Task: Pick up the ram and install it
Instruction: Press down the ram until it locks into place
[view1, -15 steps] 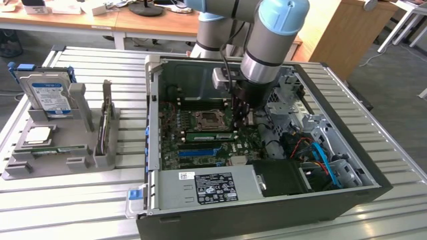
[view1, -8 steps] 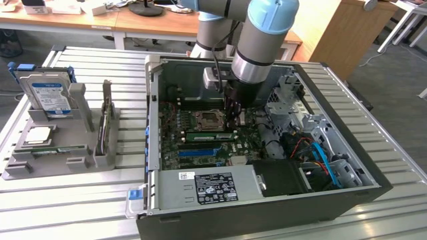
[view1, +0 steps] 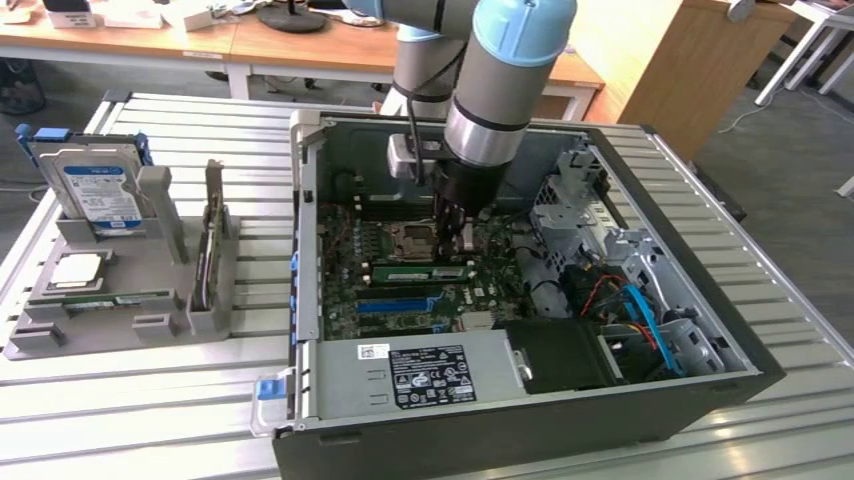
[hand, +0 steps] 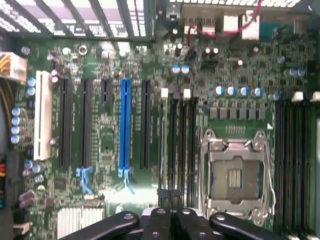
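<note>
Hovering inside the open computer case (view1: 534, 420), my hand (view1: 454, 243) hangs low over the motherboard (hand: 110, 130) with fingers (hand: 157, 222) pressed together, gripping nothing I can make out. Ram (view1: 424, 271) sits seated in a slot just beside and below my fingertips, next to the empty processor socket (hand: 235, 175).
</note>
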